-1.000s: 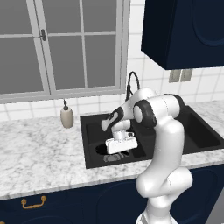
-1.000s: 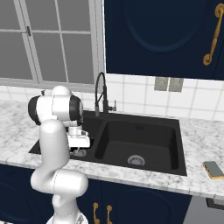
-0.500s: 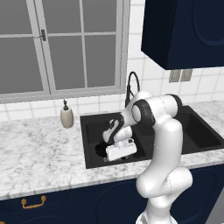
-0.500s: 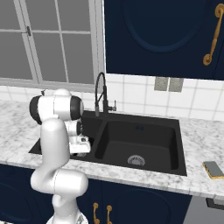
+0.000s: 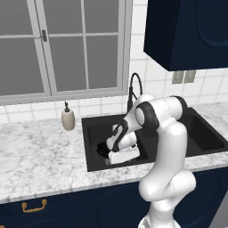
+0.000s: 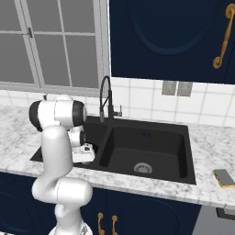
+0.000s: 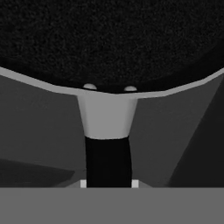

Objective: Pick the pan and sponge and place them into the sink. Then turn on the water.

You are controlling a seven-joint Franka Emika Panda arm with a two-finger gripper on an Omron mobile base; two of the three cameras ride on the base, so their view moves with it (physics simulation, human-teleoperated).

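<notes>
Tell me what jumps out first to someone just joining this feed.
The white arm bends down into the left basin of the black sink, its gripper shut on the handle of the black pan. Off to the right, the sponge sits on the marble counter.

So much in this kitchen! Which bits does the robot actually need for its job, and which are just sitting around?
Needed for the job:
- pan, held by its handle in the shut tool, low in the left basin
- sink
- faucet, no water running
- sponge, on the counter right of the sink

Just sitting around:
- soap bottle
- window
- cabinets
</notes>
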